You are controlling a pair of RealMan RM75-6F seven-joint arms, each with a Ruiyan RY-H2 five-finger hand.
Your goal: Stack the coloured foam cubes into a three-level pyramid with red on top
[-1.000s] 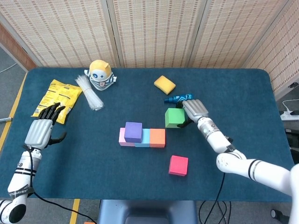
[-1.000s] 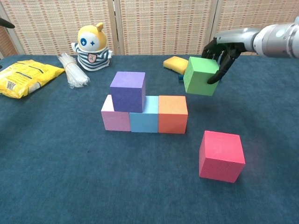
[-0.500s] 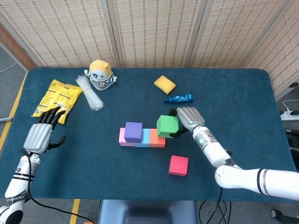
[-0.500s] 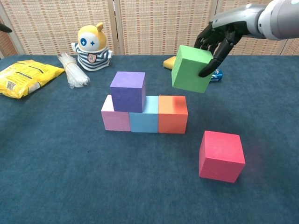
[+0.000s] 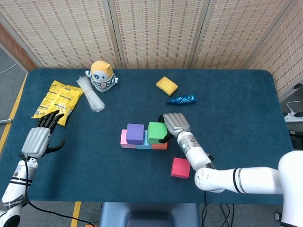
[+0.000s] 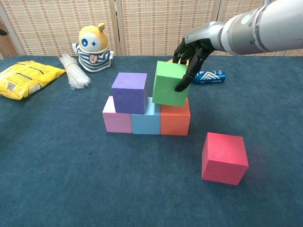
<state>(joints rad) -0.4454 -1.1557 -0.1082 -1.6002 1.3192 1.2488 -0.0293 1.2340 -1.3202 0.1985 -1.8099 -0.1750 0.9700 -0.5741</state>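
Stack top: purple cube [image 6: 129, 91] takes the left slot; green cube [image 6: 170, 90], gripped tilted by the right hand [image 6: 193, 49], hovers just above the right slot, a narrow gap between them.
Stack, 12 o'clock: open cloth up to the sponge [image 5: 166, 85] and blue tube [image 5: 181, 100].
Stack, 5 o'clock: red cube [image 6: 224, 157] stands apart, open cloth around it.
Stack, 9 o'clock: wide bare cloth.
Table, 10 o'clock: toy [image 5: 102, 75], white bundle [image 5: 91, 94] and yellow bag [image 5: 57, 98] crowd it; left hand [image 5: 40, 135] beside the bag.
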